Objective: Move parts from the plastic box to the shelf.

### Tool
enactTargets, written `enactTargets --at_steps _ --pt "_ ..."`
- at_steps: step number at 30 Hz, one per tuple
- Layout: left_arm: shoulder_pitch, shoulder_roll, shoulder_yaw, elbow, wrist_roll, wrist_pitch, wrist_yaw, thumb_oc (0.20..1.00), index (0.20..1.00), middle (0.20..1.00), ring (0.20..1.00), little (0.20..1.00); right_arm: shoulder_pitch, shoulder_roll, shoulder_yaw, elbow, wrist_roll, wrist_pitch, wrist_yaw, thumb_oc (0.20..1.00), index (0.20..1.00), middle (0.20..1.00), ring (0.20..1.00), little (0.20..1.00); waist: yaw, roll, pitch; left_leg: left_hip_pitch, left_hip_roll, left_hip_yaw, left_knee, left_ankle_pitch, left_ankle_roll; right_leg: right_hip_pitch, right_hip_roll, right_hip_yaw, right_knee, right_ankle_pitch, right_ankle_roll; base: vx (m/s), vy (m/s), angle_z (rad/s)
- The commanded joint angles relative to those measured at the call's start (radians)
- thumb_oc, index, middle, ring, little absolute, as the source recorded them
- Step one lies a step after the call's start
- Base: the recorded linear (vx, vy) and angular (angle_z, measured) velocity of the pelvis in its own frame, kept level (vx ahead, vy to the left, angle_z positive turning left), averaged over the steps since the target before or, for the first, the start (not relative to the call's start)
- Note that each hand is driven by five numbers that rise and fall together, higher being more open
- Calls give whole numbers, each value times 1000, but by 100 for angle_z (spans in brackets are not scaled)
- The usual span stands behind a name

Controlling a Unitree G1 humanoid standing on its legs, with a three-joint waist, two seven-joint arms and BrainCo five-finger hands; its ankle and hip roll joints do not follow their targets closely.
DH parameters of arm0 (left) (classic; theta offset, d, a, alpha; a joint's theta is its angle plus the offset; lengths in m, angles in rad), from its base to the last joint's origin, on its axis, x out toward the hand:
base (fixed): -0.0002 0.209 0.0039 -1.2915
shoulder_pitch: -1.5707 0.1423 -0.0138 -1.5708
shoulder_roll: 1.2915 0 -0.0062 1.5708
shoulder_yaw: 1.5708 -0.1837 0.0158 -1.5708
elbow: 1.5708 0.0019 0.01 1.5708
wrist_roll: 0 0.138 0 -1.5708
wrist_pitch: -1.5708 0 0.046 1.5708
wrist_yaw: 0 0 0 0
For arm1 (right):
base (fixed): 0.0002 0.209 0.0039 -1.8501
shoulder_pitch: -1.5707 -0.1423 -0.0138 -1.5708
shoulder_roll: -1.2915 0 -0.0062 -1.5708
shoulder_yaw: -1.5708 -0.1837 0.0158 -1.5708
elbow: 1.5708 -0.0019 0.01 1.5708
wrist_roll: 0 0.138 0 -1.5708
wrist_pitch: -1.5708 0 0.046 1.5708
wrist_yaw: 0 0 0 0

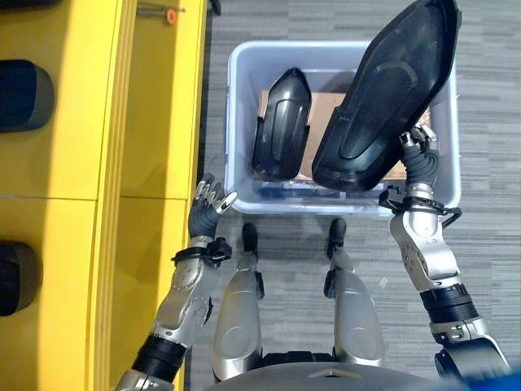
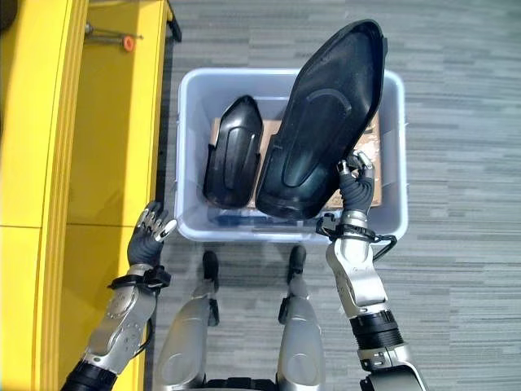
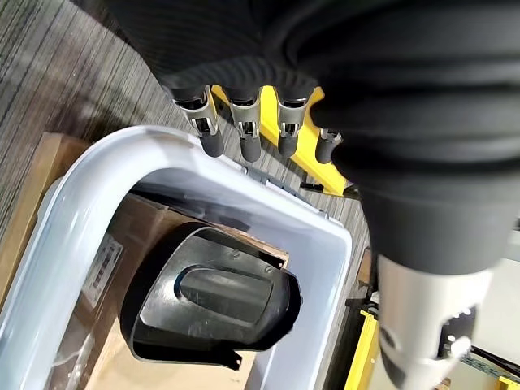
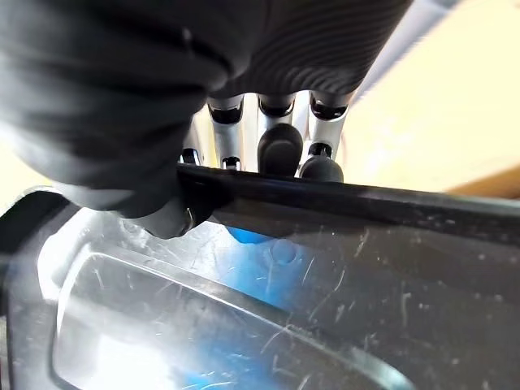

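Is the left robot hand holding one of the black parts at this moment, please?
No, the left robot hand hangs with spread fingers beside the plastic box, while the right robot hand grips the large black part.

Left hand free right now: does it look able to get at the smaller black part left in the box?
Probably yes: the left hand hovers open beside the plastic box, and the smaller black part leans exposed along that side.

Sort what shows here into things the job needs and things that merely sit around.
Job:
- large black moulded plastic part, pinched at its edge by the right hand
- smaller black plastic part, lying in the box
- pale blue-grey plastic box
- yellow shelf
- left hand, open, holding nothing

Around:
- brown cardboard sheet in the box
- grey carpet floor
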Motion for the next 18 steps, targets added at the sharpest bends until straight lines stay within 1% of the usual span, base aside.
enactTargets --at_steps 1,2,3,4,6,8,9,10,11,12,14,15,16,17,18 --pt "29 19 28 -25 -12 -16 -35 1000 1000 1000 1000 1000 10 3 -21 -76 55 -84 63 200 200 200 200 200 7 9 -67 22 12 -15 11 -10 14 46 -22 20 125 -149 57 34 -60 -2" --pt "40 16 37 -23 -15 -14 -37 1000 1000 1000 1000 1000 25 10 -15 -76 83 -86 79 200 200 200 200 200 7 8 -75 39 16 -15 7 -11 14 55 -18 22 134 -158 56 39 -100 -5" --pt "64 9 60 -16 -20 -9 -37 1000 1000 1000 1000 1000 52 13 0 -93 90 -76 106 200 200 200 200 200 7 7 -87 76 31 -17 0 -11 11 70 -9 18 173 -186 50 20 -80 -5" --pt "64 9 60 -17 -20 -9 -37 1000 1000 1000 1000 1000 52 13 1 -94 90 -76 106 200 200 200 200 200 7 7 -90 72 31 -17 -2 -8 12 67 -9 18 171 -183 50 17 -87 -6" --pt "88 10 84 -16 -14 -2 -42 1000 1000 1000 1000 1000 72 21 17 -90 120 -72 136 200 200 200 200 200 9 6 -103 100 42 -21 -8 -6 9 78 4 17 209 -212 43 -4 -95 -6" --pt "109 13 109 -11 -4 5 -47 1000 1000 1000 1000 1000 85 22 35 -89 135 -63 158 200 200 200 200 200 14 7 -118 126 63 -30 -12 1 3 90 24 11 255 -250 30 -15 -179 -2" --pt "129 2 128 -5 0 11 -51 1000 1000 1000 1000 1000 93 25 49 -88 153 -55 178 200 200 200 200 200 20 9 -130 151 78 -39 -18 11 -2 104 42 2 290 -280 14 -14 -165 0" --pt "130 2 129 -5 0 12 -51 1000 1000 1000 1000 1000 93 25 50 -88 154 -55 178 200 200 200 200 200 20 9 -129 153 79 -39 -19 11 -2 105 42 2 291 -281 13 -32 -248 3" --pt "154 -13 152 0 -1 14 -53 1000 1000 1000 1000 1000 86 26 63 -85 163 -49 191 200 200 200 200 200 33 11 -142 171 100 -50 -24 27 -9 117 61 -15 325 -311 -2 -20 -139 10" --pt "154 -13 152 -1 -1 15 -53 1000 1000 1000 1000 1000 85 26 63 -84 163 -50 191 200 200 200 200 200 32 12 -141 172 100 -51 -25 27 -9 118 61 -16 326 -312 -2 -31 -217 16" --pt "175 -30 167 10 -3 17 -52 1000 1000 1000 1000 1000 73 22 76 -76 167 -47 201 200 200 200 200 200 47 13 -150 188 128 -66 -48 62 -20 131 86 -36 347 -339 -22 -39 -206 25" --pt "185 -37 175 13 -3 17 -54 1000 1000 1000 1000 1000 62 26 86 -63 178 -47 204 200 200 200 200 200 58 15 -157 198 144 -77 -72 92 -30 138 100 -50 349 -348 -31 -77 -306 24" --pt "204 -56 184 20 -12 19 -57 1000 1000 1000 1000 1000 57 20 93 -57 187 -44 215 200 200 200 200 200 76 17 -173 197 161 -95 -115 148 -48 150 119 -74 336 -359 -43 -55 -226 20" --pt "205 -56 184 20 -12 19 -57 1000 1000 1000 1000 1000 57 19 93 -57 187 -44 215 200 200 200 200 200 74 18 -174 196 162 -97 -117 149 -49 150 120 -77 334 -358 -44 -58 -197 29" --pt "207 -67 180 29 -17 22 -61 1000 1000 1000 1000 1000 57 14 90 -56 191 -44 217 200 200 200 200 200 83 21 -182 190 162 -104 -139 188 -58 163 122 -96 315 -356 -47 -42 -120 46"
